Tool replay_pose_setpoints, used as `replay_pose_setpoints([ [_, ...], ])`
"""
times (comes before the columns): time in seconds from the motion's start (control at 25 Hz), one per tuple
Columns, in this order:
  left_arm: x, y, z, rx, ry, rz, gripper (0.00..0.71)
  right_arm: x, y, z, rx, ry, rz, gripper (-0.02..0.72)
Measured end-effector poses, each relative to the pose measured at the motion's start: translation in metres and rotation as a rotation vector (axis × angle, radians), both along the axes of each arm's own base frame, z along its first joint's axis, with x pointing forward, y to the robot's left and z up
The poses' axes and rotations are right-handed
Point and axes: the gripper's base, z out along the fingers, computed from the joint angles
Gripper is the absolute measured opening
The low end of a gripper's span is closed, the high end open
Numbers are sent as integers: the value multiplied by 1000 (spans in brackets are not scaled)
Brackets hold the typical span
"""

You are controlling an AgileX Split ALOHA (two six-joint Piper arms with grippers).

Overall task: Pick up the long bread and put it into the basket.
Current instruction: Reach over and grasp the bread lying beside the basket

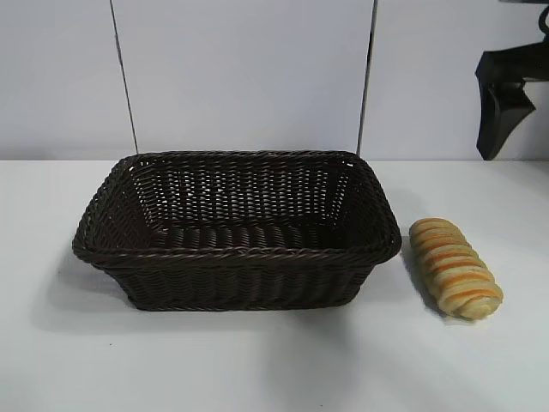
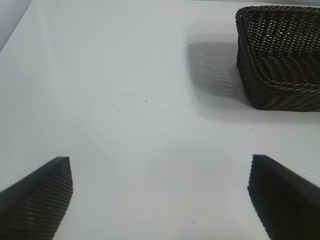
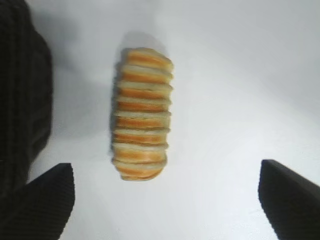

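Hovering wide open and empty above the long bread, the right gripper could nudge it against the basket if misaligned; the left gripper idles open, empty.

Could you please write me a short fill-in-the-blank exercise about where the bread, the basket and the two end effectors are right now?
1. The long bread lies on the ____, beside the basket.
2. The basket holds ____.
3. The right end effector hangs above the bread with its fingers ____.
4. The left end effector is open over bare ____.

Missing words: table; nothing; open; table
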Motion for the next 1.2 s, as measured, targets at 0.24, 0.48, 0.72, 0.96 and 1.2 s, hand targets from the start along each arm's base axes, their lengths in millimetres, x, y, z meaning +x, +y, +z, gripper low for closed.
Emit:
replay_pose_setpoints([
  [0.24, 0, 0, 0, 0, 0, 0, 685, 17, 4, -37, 37, 9, -17, 692],
  [0.48, 0, 0, 0, 0, 1, 0, 685, 24, 7, -63, 53, 41, -30, 674],
  [0.72, 0, 0, 0, 0, 2, 0, 685, 29, 10, -77, 82, 42, -54, 438],
  [0.96, 0, 0, 0, 0, 2, 0, 685, 32, 13, -88, 106, 53, -95, 150],
  [1.2, 0, 0, -1, 0, 2, 0, 685, 30, 12, -78, 113, 43, -107, 50],
])
